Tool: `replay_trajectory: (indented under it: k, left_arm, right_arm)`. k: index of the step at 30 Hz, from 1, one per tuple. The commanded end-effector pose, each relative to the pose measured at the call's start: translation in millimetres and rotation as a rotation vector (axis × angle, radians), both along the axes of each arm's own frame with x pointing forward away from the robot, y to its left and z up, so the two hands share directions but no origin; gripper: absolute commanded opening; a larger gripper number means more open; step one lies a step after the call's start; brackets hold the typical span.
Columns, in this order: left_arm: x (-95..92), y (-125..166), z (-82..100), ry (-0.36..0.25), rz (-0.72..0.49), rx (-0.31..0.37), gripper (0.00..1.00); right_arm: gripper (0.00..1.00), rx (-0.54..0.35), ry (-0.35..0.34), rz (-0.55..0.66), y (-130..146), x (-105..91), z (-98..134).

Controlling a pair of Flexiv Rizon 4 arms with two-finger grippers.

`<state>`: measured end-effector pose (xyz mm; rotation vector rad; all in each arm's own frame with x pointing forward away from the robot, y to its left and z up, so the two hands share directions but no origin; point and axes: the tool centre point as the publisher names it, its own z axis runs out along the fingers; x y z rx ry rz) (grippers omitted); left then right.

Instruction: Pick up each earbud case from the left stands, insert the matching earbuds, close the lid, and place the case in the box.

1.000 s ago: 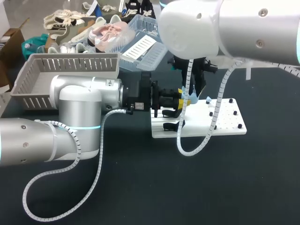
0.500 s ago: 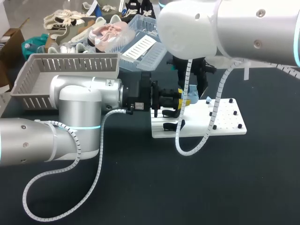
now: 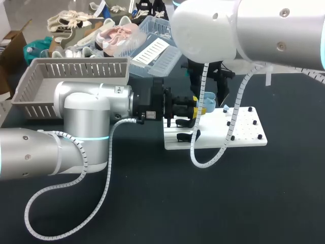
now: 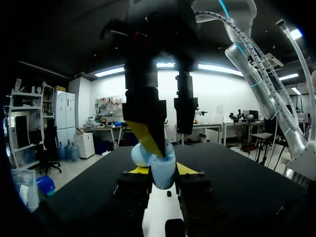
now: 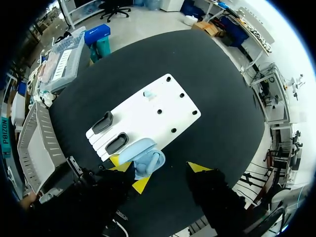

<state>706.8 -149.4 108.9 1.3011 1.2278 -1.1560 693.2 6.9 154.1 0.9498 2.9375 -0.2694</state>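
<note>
In the upper left of the head view stands a grey basket (image 3: 30,96) with slatted walls, on the black table (image 3: 152,203). The left arm comes in from the left edge and lies level across the middle of the frame. Its left gripper (image 3: 202,108) is clamped from two sides on a pale blue earbud case (image 3: 209,101), whose lid is open. The case is held just above the left end of a white board (image 3: 246,129). Two black stands (image 3: 185,123) sit on that end of the board, below the gripper. The right arm comes down from the upper right. The right gripper (image 3: 209,90) hangs over the case with its fingers apart, one yellow tip against the case and the other clear of it.
</note>
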Motion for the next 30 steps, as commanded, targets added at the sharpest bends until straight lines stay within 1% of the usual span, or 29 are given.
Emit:
replay_trajectory:
  k: [1, 4, 7, 13, 22, 25, 30]
  left_arm:
    - [0.1, -0.1, -0.6, -0.001, 0.001, -0.002, 0.00]
    - [0.1, -0.1, -0.6, -0.001, 0.001, -0.002, 0.00]
    - [0.1, -0.1, -0.6, -0.001, 0.001, -0.002, 0.00]
    - [0.1, -0.1, -0.6, -0.001, 0.001, -0.002, 0.00]
    - [0.1, -0.1, -0.6, -0.001, 0.001, -0.002, 0.00]
    - [0.1, -0.1, -0.6, -0.001, 0.001, -0.002, 0.00]
    - [0.1, -0.1, -0.6, -0.001, 0.001, -0.002, 0.00]
  right_arm:
    - [0.66, 0.001, -0.008, -0.001, -2.2, -4.3, 0.2]
    - [0.64, 0.000, -0.008, -0.001, -3.3, -5.8, 0.4]
    - [0.65, 0.001, -0.008, -0.004, -4.7, -7.2, 0.8]
    - [0.69, 0.007, -0.008, 0.002, -2.9, -12.5, 2.2]
    - [0.70, 0.012, -0.012, 0.004, -4.9, -15.4, 2.9]
    - [0.71, 0.016, -0.027, 0.016, -1.9, -16.8, 4.8]
    - [0.74, 0.024, -0.032, 0.029, 0.2, -18.0, 5.9]
